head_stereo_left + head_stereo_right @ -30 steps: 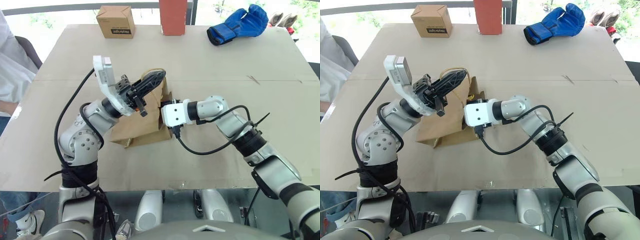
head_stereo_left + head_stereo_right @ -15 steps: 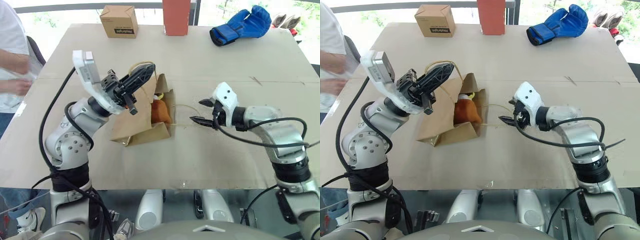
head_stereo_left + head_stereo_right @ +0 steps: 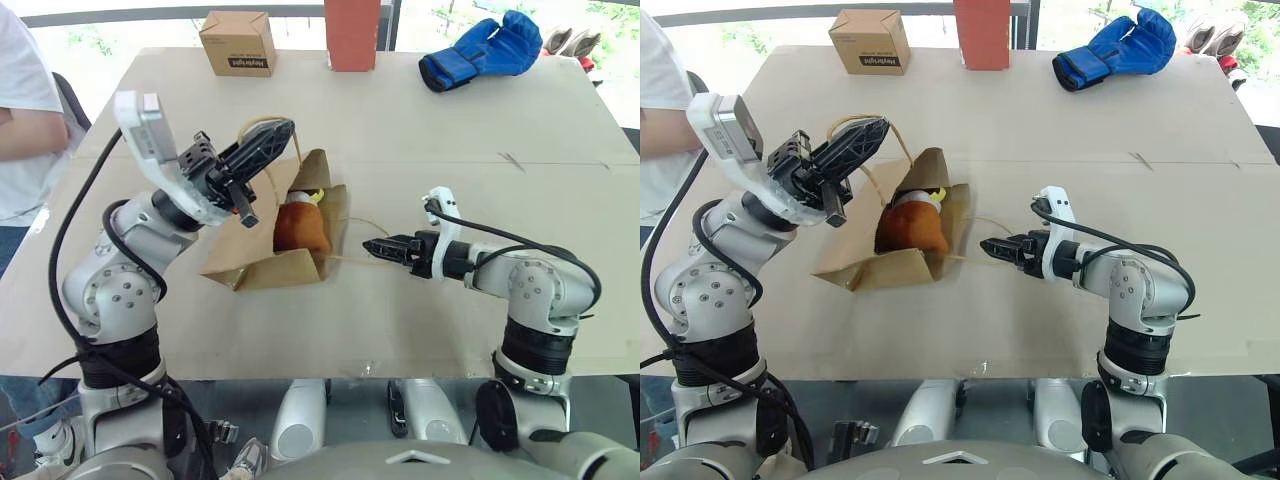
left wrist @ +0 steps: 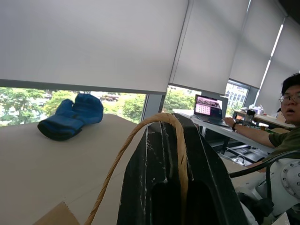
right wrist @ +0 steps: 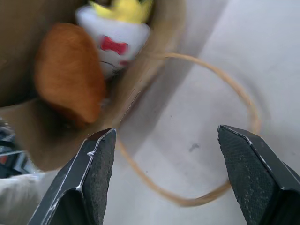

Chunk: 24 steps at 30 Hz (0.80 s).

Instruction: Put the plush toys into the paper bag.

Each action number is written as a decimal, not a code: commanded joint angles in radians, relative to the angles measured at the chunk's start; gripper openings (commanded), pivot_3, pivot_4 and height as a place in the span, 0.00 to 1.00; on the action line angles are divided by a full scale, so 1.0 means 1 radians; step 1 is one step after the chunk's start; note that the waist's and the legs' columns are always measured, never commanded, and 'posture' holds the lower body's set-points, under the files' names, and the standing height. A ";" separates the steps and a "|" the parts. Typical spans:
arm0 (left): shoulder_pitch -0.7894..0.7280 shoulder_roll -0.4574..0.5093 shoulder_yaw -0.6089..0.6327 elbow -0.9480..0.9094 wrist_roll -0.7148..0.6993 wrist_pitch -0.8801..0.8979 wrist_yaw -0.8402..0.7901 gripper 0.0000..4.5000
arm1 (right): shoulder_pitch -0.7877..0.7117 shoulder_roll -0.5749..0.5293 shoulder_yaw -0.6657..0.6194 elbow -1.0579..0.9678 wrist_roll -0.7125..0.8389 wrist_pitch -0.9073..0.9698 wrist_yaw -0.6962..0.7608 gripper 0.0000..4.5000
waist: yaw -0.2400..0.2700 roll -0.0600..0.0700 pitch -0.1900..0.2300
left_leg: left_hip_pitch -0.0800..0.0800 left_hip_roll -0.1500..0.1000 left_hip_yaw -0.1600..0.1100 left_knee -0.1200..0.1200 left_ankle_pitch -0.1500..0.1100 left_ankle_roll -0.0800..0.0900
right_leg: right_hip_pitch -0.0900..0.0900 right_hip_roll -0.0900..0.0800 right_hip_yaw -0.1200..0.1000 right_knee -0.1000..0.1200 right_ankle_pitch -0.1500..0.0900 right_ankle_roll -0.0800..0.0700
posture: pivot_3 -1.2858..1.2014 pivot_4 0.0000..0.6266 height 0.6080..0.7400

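Lying on its side just left of the frame's centre, the paper bag (image 3: 268,255) is resting on the bench (image 3: 450,130) with its mouth gaping toward the right. Inside the mouth the brown fuzzy toy (image 3: 299,228) is sitting at the front, and the white plush toy (image 5: 117,33) is showing behind it, yellow crown toward the opening. The left gripper (image 3: 262,148) is hovering above the bag's upper left edge, its fingers pressed together on one twisted-paper handle (image 4: 161,119) and lifting that loop clear of the bench. The bag's other handle (image 5: 220,140) is lying flat on the bench, spilling out to the right of the mouth. The right gripper (image 3: 378,247) is pointing left at the mouth from centre right, its fingers (image 5: 96,180) spread wide and holding nothing, its tips over the flat loop.

Along the top edge a small cardboard box (image 3: 238,43) is standing at upper left, a red-brown block (image 3: 352,35) at top centre, and a blue boxing glove (image 3: 482,48) at upper right. Bare bench is stretching between the glove and the right arm. A person's arm (image 3: 30,135) is reaching in at the left edge.
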 commanded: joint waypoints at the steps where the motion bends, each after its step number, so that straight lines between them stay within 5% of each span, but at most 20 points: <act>1: -0.004 0.010 0.037 -0.043 -0.013 -0.025 0.021 0.00 | -0.022 -0.037 -0.103 -0.114 0.112 0.010 0.044 0.73 | 0.003 0.000 0.000 | 0.000 0.000 0.000 0.000 0.000 0.000 | 0.000 0.000 0.000 0.000 0.000 0.000 | 0.52 0.24 1.00; 7: 0.007 -0.004 0.042 -0.061 -0.025 -0.032 0.050 0.00 | 0.049 -0.106 -0.178 -0.127 0.159 0.092 0.028 0.73 | 0.005 0.000 0.000 | 0.000 0.000 0.000 0.000 0.000 0.000 | 0.000 0.000 0.000 0.000 0.000 0.000 | 0.52 0.24 1.00; 15: 0.026 0.004 0.047 -0.082 -0.039 -0.023 0.061 0.00 | 0.027 0.037 -0.101 -0.004 0.166 0.019 -0.035 0.73 | -0.019 0.000 0.000 | 0.000 0.001 0.000 0.000 0.000 0.000 | 0.000 0.001 0.000 0.000 -0.001 -0.002 | 0.52 0.24 1.00; 18: 0.035 0.003 0.045 -0.096 -0.040 -0.023 0.069 0.00 | 0.009 0.085 -0.098 0.036 0.185 -0.029 -0.045 0.58 | -0.019 0.000 0.000 | 0.000 0.000 0.000 0.000 0.000 0.000 | 0.000 0.001 0.000 0.000 0.000 0.000 | 0.52 0.24 1.00; 23: 0.031 -0.005 0.039 -0.099 -0.027 -0.032 0.087 0.00 | 0.023 0.090 -0.090 0.039 0.216 -0.149 -0.033 0.02 | -0.015 0.000 0.000 | 0.000 0.000 0.000 0.000 0.000 0.000 | 0.000 0.000 0.000 0.000 0.000 0.000 | 0.52 0.24 1.00; 24: 0.030 -0.006 0.038 -0.099 -0.026 -0.033 0.089 0.00 | 0.022 0.094 -0.095 0.031 0.229 -0.193 -0.023 0.01 | -0.016 0.000 0.000 | 0.000 0.000 0.000 0.000 0.000 0.000 | 0.000 0.000 0.000 0.000 0.000 0.000 | 0.52 0.24 1.00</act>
